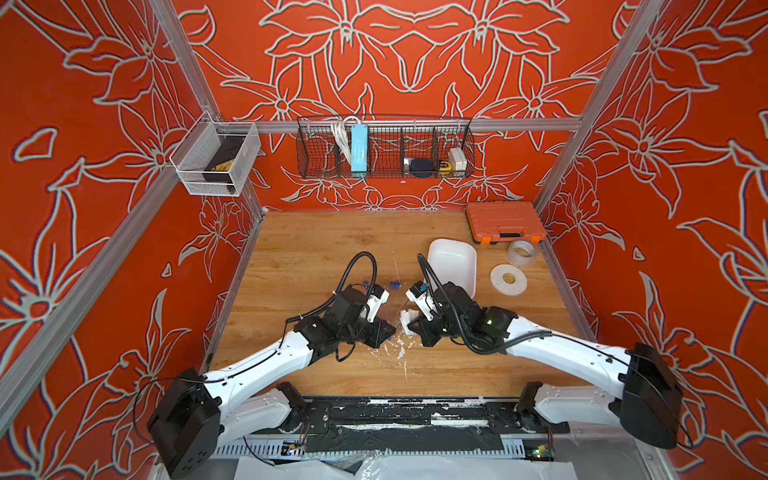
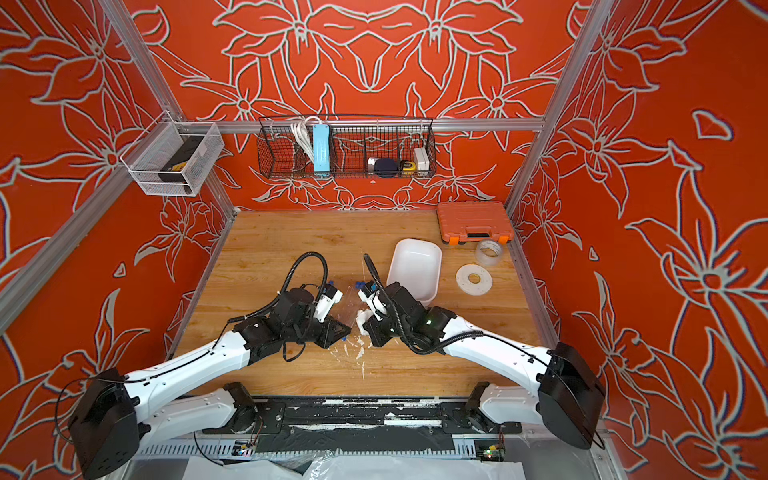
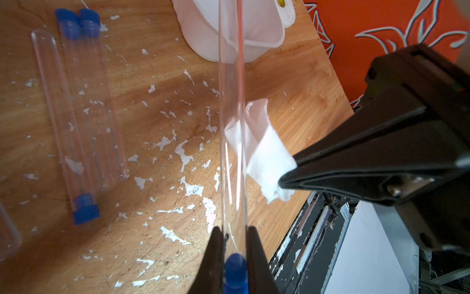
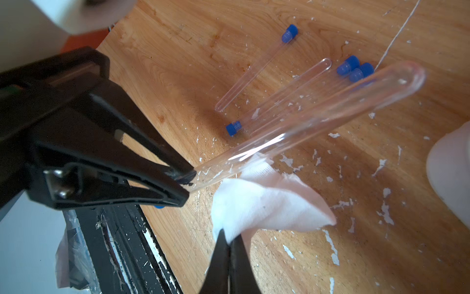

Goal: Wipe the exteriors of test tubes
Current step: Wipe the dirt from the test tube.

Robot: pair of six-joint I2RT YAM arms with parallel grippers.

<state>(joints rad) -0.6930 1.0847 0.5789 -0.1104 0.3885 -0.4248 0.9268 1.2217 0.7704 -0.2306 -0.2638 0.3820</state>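
My left gripper [image 3: 235, 241] is shut on the blue-capped end of a clear test tube [image 3: 232, 127], which sticks out level above the table. In the right wrist view the same tube [image 4: 318, 112] runs out from the left gripper [image 4: 187, 183]. My right gripper [image 4: 229, 238] is shut on a folded white tissue [image 4: 264, 203], and the tissue rests against the held tube's side near its capped end. Several other test tubes [image 4: 279, 96] lie on the wood beyond. In both top views the grippers [image 1: 384, 332] [image 1: 411, 328] meet at the table's middle front.
A white tub [image 1: 453, 266] stands just behind the right arm. An orange case [image 1: 505, 222], a clear tape roll [image 1: 522, 251] and a white disc [image 1: 508, 279] sit at the back right. White worn patches mark the wood under the grippers.
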